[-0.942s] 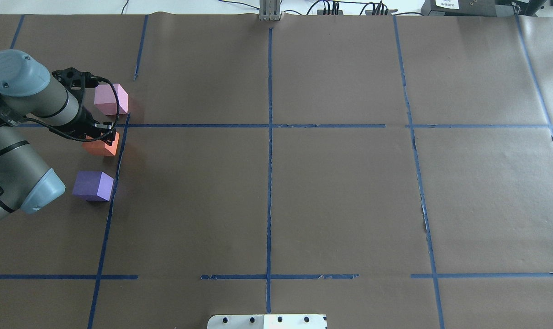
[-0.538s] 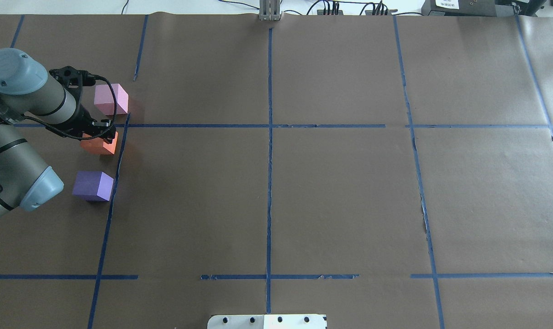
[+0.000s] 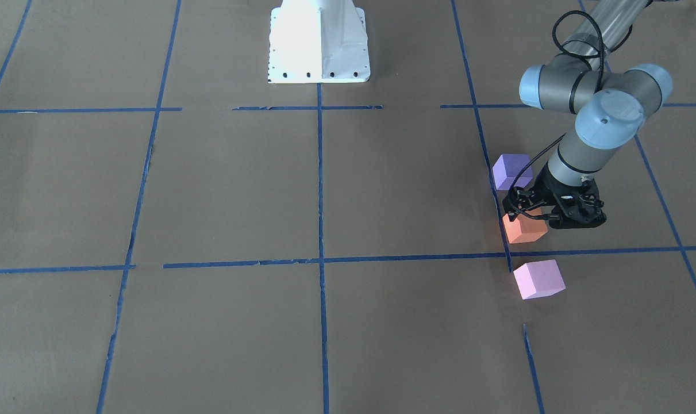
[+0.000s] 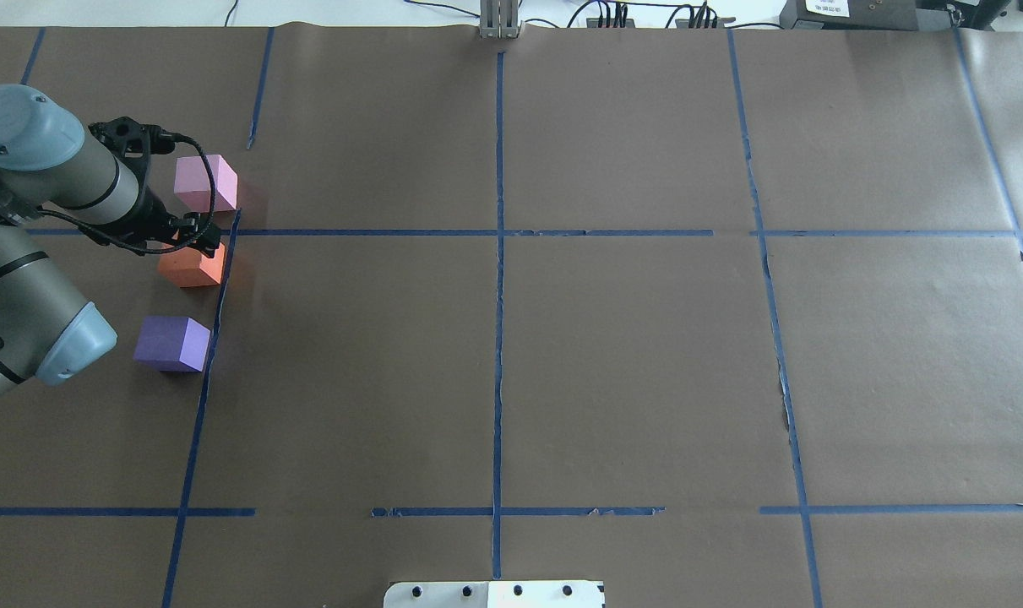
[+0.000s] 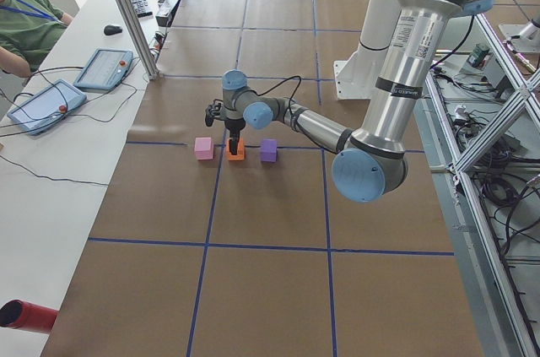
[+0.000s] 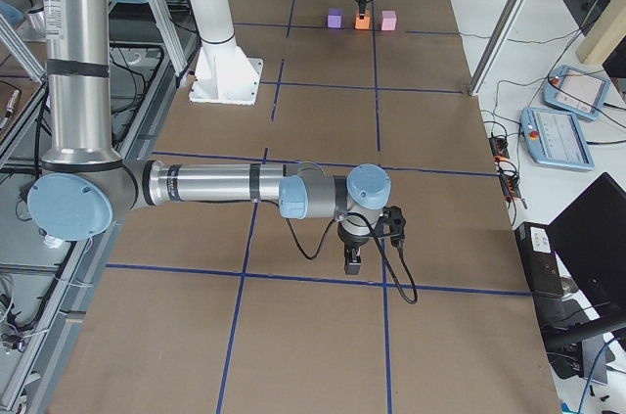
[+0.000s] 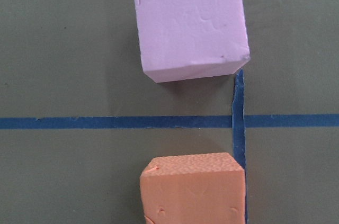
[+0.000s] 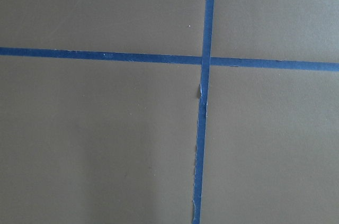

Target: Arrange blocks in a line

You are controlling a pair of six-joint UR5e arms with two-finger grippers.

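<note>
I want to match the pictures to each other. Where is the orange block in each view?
Exterior front-facing: orange block right of centre, under the arm.
Overhead exterior: far left, a little above mid-height.
Exterior left: upper centre, middle of the row of three.
Exterior right: top edge, middle of the far row.
Left wrist-mounted: bottom centre.
Right wrist-mounted: not in it.
Shared landmark: the pink block beside it, across a blue tape line.

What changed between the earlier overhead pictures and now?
The left gripper shifted slightly up the overhead view, uncovering more of the orange block, which edged a little rightward toward the tape line. Whether it let go is unclear. The pink block and purple block stayed put.
</note>
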